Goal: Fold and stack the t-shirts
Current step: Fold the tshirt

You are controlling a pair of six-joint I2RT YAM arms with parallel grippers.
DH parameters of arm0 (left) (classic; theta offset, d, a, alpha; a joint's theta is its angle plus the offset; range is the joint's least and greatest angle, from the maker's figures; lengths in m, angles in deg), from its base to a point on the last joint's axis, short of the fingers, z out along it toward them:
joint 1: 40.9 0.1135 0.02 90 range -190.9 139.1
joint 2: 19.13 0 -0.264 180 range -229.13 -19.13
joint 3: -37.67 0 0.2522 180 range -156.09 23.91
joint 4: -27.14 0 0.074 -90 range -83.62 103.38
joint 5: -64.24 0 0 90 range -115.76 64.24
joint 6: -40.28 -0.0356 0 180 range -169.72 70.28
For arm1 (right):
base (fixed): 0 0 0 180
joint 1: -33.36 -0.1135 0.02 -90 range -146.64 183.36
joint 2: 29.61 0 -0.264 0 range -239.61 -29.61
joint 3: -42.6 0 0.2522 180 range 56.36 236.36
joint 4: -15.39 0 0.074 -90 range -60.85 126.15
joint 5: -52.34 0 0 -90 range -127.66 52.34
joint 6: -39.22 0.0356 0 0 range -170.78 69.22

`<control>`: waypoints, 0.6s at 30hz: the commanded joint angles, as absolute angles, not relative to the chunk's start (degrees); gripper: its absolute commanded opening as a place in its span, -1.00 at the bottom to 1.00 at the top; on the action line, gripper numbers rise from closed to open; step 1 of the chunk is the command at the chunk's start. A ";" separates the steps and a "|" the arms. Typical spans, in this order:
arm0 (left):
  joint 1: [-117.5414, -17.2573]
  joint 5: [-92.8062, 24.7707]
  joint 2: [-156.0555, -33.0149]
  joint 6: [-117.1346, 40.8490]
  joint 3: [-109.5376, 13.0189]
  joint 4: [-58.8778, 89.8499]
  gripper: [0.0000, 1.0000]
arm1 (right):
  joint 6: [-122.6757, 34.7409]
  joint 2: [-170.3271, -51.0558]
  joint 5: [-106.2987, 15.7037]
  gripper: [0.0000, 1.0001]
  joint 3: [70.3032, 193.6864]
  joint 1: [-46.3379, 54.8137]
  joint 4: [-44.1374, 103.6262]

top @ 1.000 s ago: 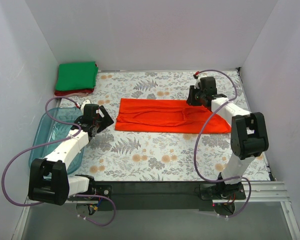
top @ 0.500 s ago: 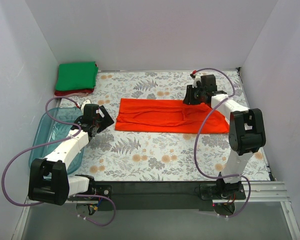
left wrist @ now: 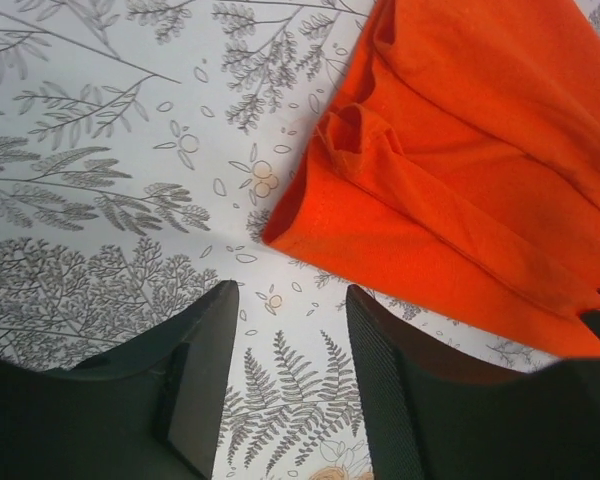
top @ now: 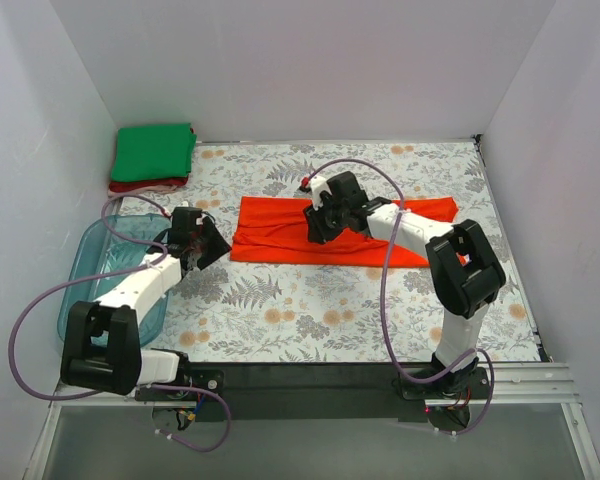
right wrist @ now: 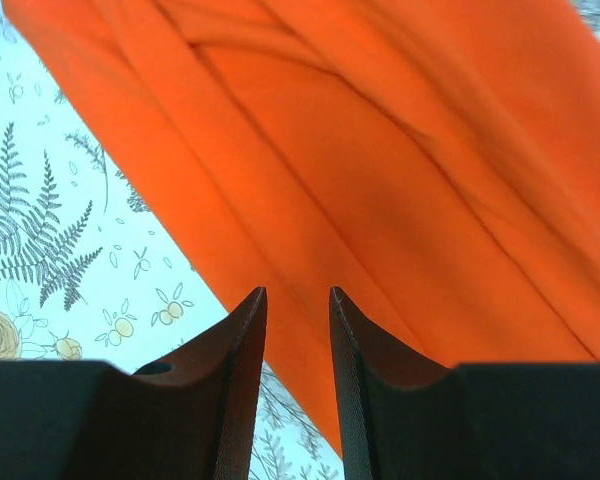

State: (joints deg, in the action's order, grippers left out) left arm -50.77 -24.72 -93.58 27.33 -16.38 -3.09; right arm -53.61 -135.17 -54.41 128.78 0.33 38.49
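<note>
Mid-table, orange-red t-shirt (top: 270, 228) lies as a long L–R strip. We read right gripper (right wrist: 292, 295) over its middle, jaws narrow, nothing pinched; left gripper (left wrist: 288, 300) half-open beside near-left corner, prob. staged for cross-fold. Green t-shirt (top: 153, 150) stacked far left.

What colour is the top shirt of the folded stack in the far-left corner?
The top shirt is green; clearest in the top external view.
</note>
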 commanded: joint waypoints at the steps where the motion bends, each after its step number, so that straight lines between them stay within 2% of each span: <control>1: -52.58 -29.71 -95.15 32.87 -19.85 -0.33 -0.12 | -58.95 -137.01 -49.36 -0.21 131.07 -2.40 38.90; 7: -56.89 -28.48 -103.48 39.30 -23.81 2.40 -0.38 | -65.71 -138.77 -41.53 0.21 132.21 -7.06 39.34; 11: -58.21 -26.55 -106.93 41.07 -24.96 3.19 -0.47 | -67.66 -139.91 -37.92 0.24 132.91 -8.82 39.52; 18: -58.57 -22.51 -110.45 40.46 -24.87 3.45 -0.50 | -68.97 -142.02 -32.83 0.24 134.06 -9.61 39.52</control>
